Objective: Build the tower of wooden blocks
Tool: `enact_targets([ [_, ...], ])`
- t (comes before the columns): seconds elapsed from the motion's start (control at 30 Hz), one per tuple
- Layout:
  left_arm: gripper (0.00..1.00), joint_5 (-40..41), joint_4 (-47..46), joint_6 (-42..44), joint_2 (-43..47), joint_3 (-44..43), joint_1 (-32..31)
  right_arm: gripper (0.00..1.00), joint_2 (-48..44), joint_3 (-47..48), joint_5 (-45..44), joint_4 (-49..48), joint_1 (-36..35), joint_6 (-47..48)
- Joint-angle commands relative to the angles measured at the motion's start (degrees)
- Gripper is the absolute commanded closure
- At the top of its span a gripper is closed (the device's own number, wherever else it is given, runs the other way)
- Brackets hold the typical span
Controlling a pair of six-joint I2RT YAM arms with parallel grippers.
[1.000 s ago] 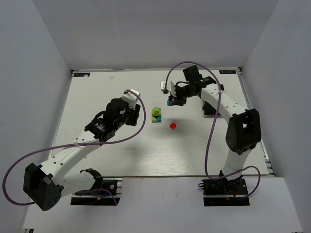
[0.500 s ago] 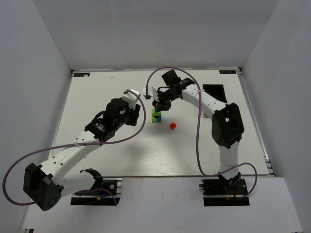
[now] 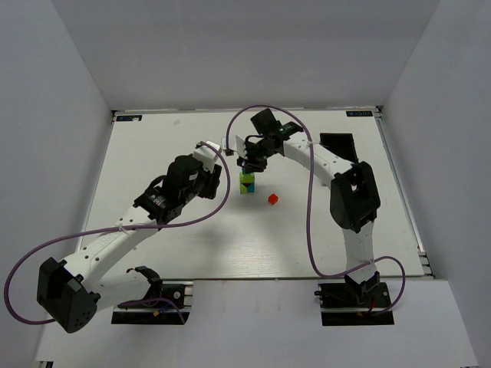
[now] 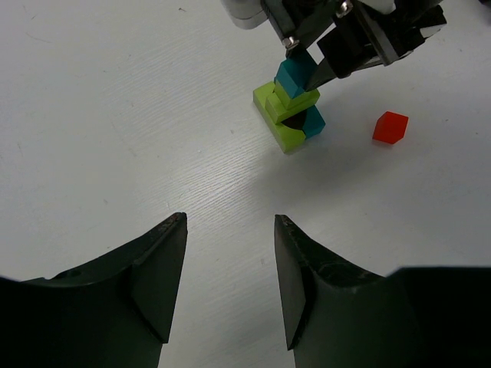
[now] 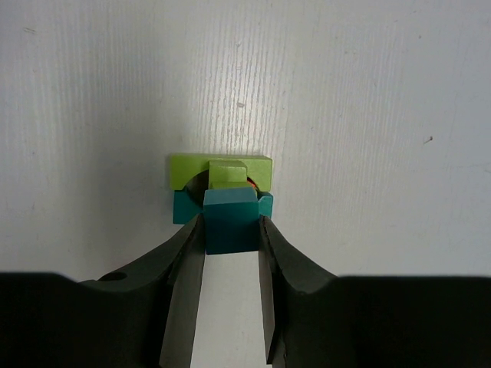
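Note:
The wood block tower (image 3: 246, 183) stands mid-table: lime-yellow and teal blocks (image 4: 291, 123) with a small green cube on top (image 5: 228, 173). My right gripper (image 5: 232, 227) is shut on a teal cube (image 5: 230, 215) and holds it right over the tower's top; whether it touches the stack I cannot tell. From the left wrist view that teal cube (image 4: 294, 74) sits just above the stack between the right gripper's fingers (image 4: 322, 67). A loose red cube (image 3: 272, 198) lies to the tower's right. My left gripper (image 4: 230, 224) hangs open and holds nothing, short of the tower.
A black tray (image 3: 338, 142) lies at the back right, partly behind the right arm. The left arm (image 3: 153, 203) stretches diagonally across the left half of the table. White walls close in the table on three sides.
The right arm swung left from beside the tray, carrying the teal cube over the tower, then settled there. The left arm has not moved.

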State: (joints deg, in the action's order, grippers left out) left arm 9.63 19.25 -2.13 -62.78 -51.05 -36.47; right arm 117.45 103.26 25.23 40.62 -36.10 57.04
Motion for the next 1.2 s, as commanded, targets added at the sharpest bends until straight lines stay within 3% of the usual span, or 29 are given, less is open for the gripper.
enact_targets([
  [0.0,0.4,0.0,-0.4,0.0,1.8,0.2,0.3,0.74,0.7,2.1,-0.5,1.1,-0.3,-1.0],
  [1.17,0.4,0.0,-0.4,0.0,1.8,0.2,0.3,0.72,1.1,0.8,-2.1,-0.5,0.0,-2.7],
])
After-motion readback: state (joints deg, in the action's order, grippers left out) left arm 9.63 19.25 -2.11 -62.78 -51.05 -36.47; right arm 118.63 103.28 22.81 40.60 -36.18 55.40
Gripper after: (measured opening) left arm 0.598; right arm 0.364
